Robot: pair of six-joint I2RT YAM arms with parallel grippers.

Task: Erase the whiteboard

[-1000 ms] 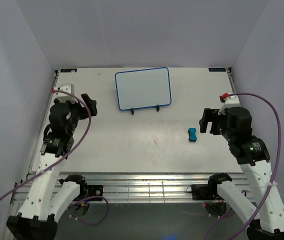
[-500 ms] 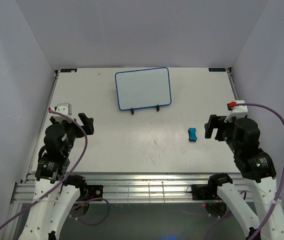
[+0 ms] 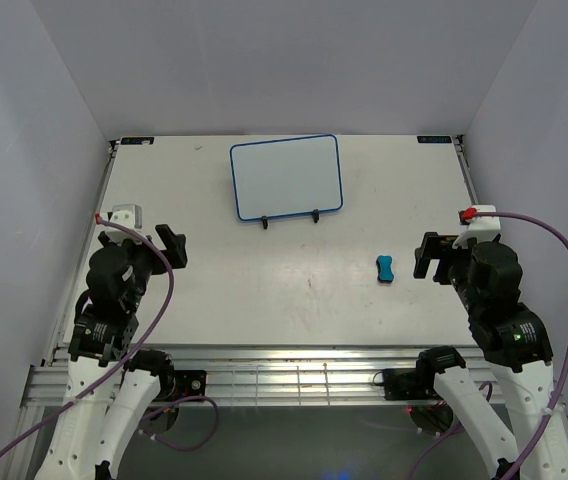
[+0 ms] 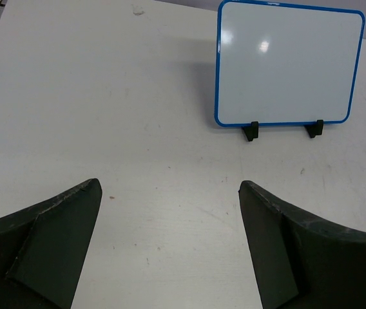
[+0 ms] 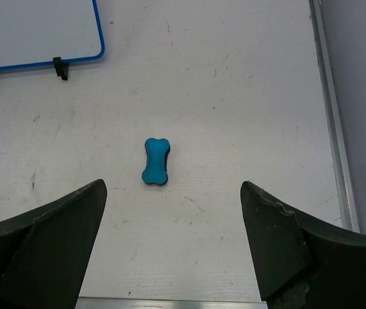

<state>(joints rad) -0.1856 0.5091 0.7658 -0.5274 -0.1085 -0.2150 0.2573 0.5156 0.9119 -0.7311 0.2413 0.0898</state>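
Note:
The whiteboard (image 3: 286, 177) with its thin blue frame leans on a black wire stand at the back middle of the table; its face is blank white. It also shows in the left wrist view (image 4: 288, 63) and partly in the right wrist view (image 5: 35, 29). The blue bone-shaped eraser (image 3: 386, 268) lies on the table right of centre, also in the right wrist view (image 5: 156, 161). My left gripper (image 3: 171, 246) is open and empty at the left. My right gripper (image 3: 428, 256) is open and empty, just right of the eraser.
The white table (image 3: 294, 290) ends in a metal rail (image 3: 294, 365) at the near edge. A metal strip (image 5: 328, 109) runs along the right edge. Grey walls enclose the back and both sides.
The left arm has drawn back toward the near edge and lower in the top view. The right gripper moved right, away from the eraser. The whiteboard and the eraser have not moved.

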